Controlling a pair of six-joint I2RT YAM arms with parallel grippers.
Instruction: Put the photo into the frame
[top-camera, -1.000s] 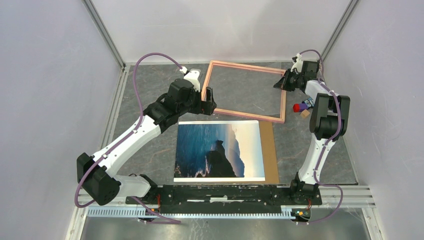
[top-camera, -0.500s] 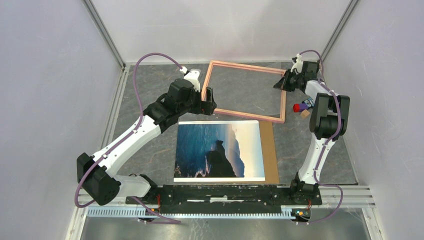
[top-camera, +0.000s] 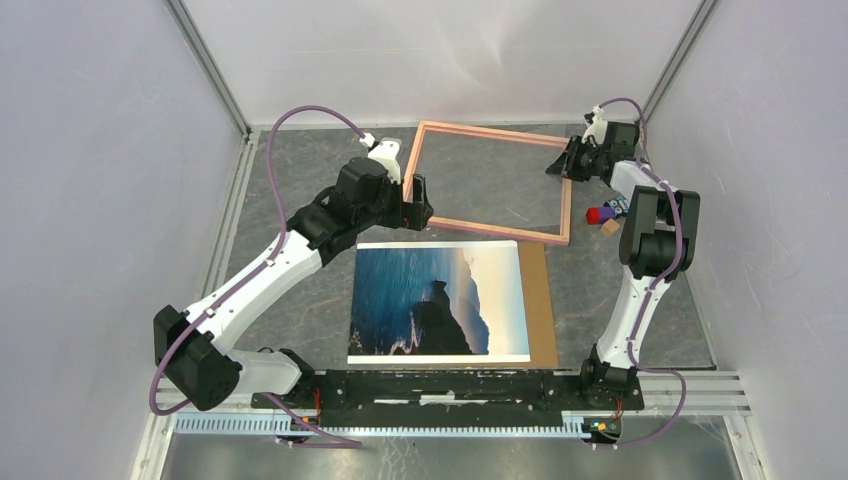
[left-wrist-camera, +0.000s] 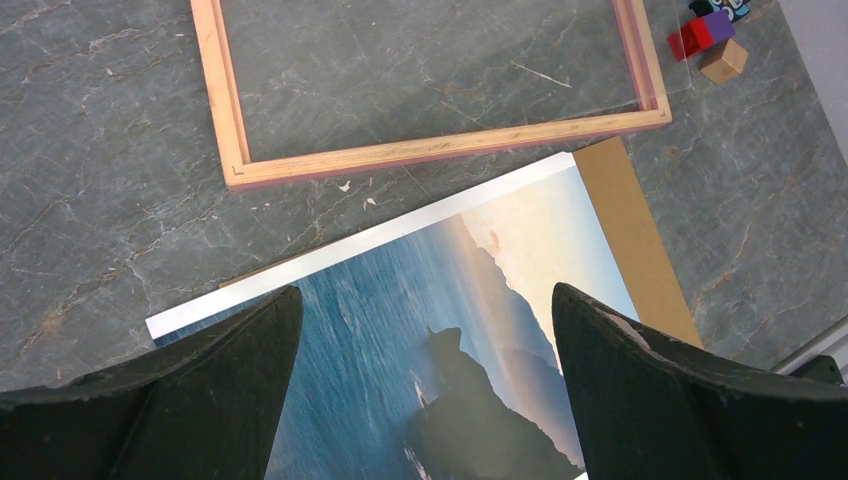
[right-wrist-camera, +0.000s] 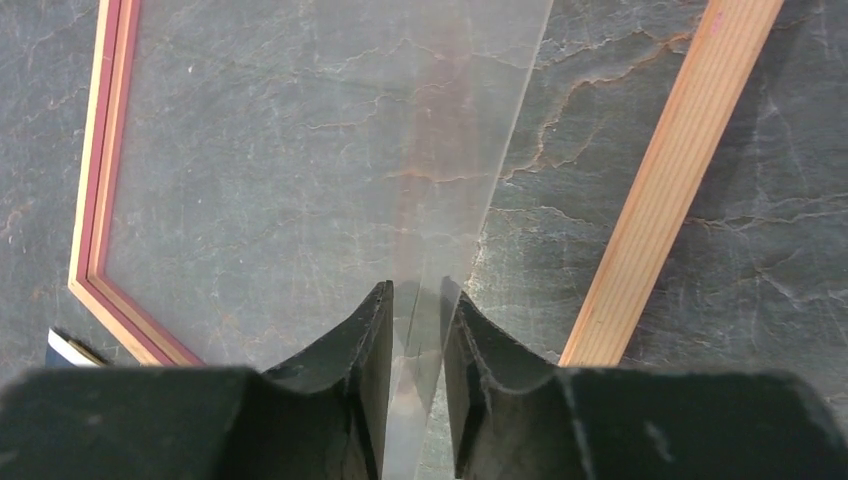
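Your photo (top-camera: 438, 300) lies outside frame (top-camera: 490, 230), not inserted. Your left gripper (left-wrist-camera: 425, 292) spread wide; right gripper (right-wrist-camera: 417, 300) barely parted around clear pane (right-wrist-camera: 330, 150), grip unclear.

Photo (top-camera: 440, 300) atop board (top-camera: 541, 300), frame (top-camera: 490, 228) behind

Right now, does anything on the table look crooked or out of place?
Yes. The frame lies turned askew to the photo, which sits off-centre on a brown board. A clear pane reaches between the fingers of the right gripper, its edge short of the frame's rail.
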